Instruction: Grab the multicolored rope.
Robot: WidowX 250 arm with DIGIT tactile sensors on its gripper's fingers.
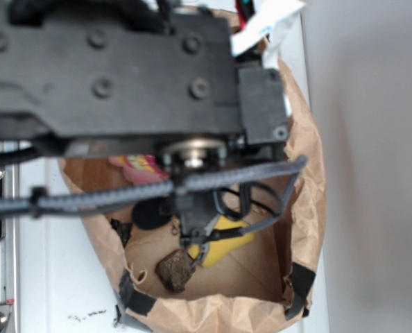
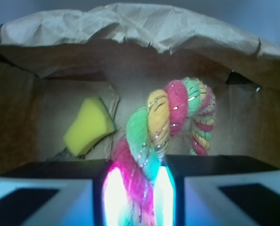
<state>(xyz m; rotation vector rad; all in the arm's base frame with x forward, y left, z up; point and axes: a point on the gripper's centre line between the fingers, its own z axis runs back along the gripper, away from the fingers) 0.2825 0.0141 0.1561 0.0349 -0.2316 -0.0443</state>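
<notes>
Multicolored rope (image 2: 164, 123) sits pinched between the two fingers (image 2: 114, 197).

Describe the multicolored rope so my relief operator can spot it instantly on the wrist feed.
Look inside the brown paper bag. The multicolored rope arcs up from the middle of the gripper, whose fingers pinch its lower end. Unlike the plain yellow sponge wedge to its left, it is thick, twisted cord of pink, green and yellow strands.

The thick twisted pink, yellow and green cotton rope (image 2: 170, 113) sits clamped between the gripper (image 2: 139, 197) fingers, beside a yellow sponge wedge (image 2: 87, 126) inside a crumpled brown paper bag (image 2: 130, 28).
</notes>
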